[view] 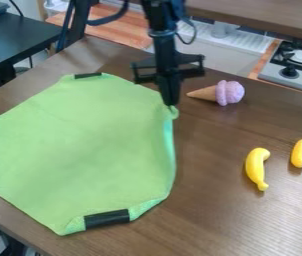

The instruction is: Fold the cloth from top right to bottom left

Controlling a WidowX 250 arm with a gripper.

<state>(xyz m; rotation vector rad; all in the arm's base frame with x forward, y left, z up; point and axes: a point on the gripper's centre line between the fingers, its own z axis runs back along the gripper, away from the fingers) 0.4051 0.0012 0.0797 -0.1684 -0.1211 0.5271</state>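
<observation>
Cloth [80, 150] spreads over the bench [214, 215], leftward and cameraward of the fingers [170, 103], which are clenched on its top-right corner; the fold should run diagonally from them, towards bottom left.

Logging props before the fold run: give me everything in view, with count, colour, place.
cloth: 1, green, left and centre of table
strips: 3, black, cloth's top, left and bottom edges
toy ice cream cone: 1, tan with lilac scoop, right of claw
banana: 1, yellow, right side
oblong piece: 1, yellow, right of banana
table: 1, brown, under cloth
dark table: 1, black, upper left
stove: 1, silver and black, upper right
arm: 1, black, top centre
claw: 1, black, at cloth's upper-right corner
</observation>
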